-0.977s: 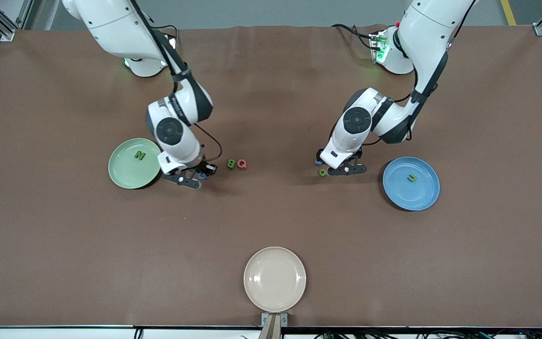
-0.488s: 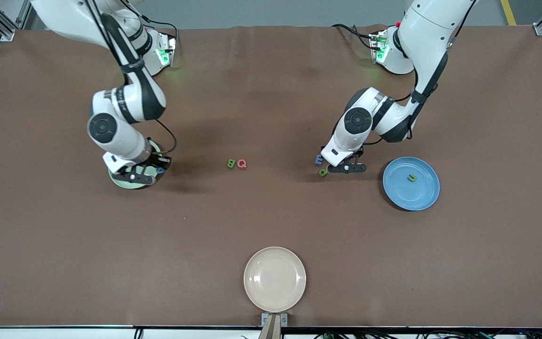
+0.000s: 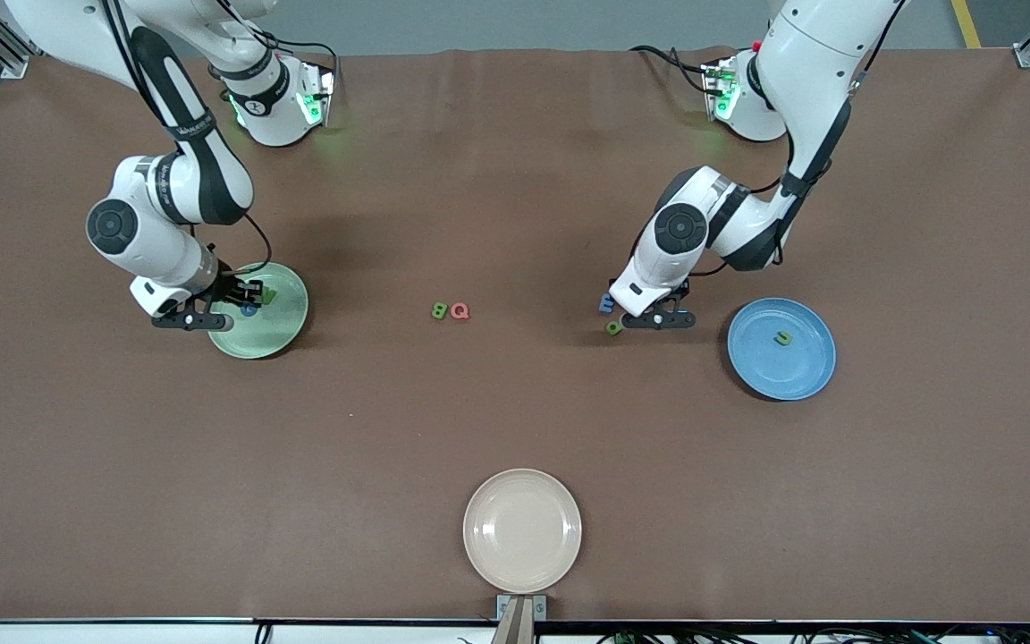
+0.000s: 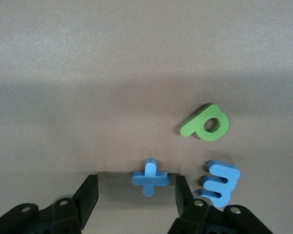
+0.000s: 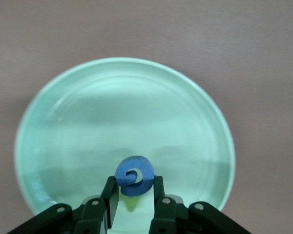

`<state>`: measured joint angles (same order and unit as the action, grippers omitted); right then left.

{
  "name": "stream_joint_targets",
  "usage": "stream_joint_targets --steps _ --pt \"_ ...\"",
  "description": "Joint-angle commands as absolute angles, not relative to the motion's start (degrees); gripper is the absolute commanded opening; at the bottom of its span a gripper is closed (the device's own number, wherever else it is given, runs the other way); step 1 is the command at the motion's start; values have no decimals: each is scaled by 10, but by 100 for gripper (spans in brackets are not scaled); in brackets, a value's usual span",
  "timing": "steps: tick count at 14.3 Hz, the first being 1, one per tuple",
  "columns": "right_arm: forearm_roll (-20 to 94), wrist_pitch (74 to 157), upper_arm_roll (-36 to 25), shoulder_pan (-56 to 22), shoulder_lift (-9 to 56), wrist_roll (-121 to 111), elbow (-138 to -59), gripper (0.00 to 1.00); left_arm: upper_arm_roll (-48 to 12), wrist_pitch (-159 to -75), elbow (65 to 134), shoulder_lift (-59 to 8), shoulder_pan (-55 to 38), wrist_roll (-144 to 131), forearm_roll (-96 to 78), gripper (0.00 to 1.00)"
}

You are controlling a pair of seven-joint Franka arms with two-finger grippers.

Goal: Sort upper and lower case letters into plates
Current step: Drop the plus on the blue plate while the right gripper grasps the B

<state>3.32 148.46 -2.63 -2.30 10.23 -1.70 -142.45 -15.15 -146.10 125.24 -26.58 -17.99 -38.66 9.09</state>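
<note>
Lying flat, blue t (image 4: 150, 176) sits between left claw (image 4: 136, 195) fingers.

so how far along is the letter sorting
Done: a green letter lies in the green plate and one in the blue plate. In hand: the right gripper holds the blue G over the green plate; the left gripper straddles the blue t. Left: B, Q, green p, blue E.

Blue G (image 5: 135, 175) in fingers over green plate (image 5: 63, 122) — u (image 3: 782, 338) on blue plate (image 3: 806, 376).
</note>
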Motion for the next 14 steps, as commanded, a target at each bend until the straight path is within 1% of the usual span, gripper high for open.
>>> stream_joint_targets --steps 1,3,4,5,6,7,8,10,12,14 --pt "31 1527 -15 17 111 -58 -1443 1 -152 -1477 1244 -279 -180 -383 99 70" --pt "31 1546 -15 22 129 -60 -1443 2 -152 -1477 1245 -279 -179 -383 99 65" --pt "32 1547 -15 22 135 -59 -1442 10 -152 -1477 1245 -279 -179 -383 99 62" --pt "32 1545 -14 22 136 -58 -1441 27 -152 -1477 1246 -278 -178 -383 99 58" --pt "32 1541 -14 22 135 -56 -1440 79 -152 -1477 1247 -276 -178 -383 99 54" --pt "32 1538 -14 21 134 -54 -1440 100 -153 -1477 1247 -276 -178 -383 99 50" --pt "32 1529 -13 20 133 -50 -1439 100 -153 -1477 1245 -276 -178 -384 99 46" --pt "35 1475 -10 15 120 -35 -1422 100 -152 -1477 1245 -275 -178 -387 99 38" --pt "38 1412 -9 -24 99 22 -1393 100 -153 -1477 1245 -274 -178 -388 99 31" --pt "38 1383 -9 -77 94 113 -1368 100 -153 -1477 1245 -272 -178 -391 99 24"
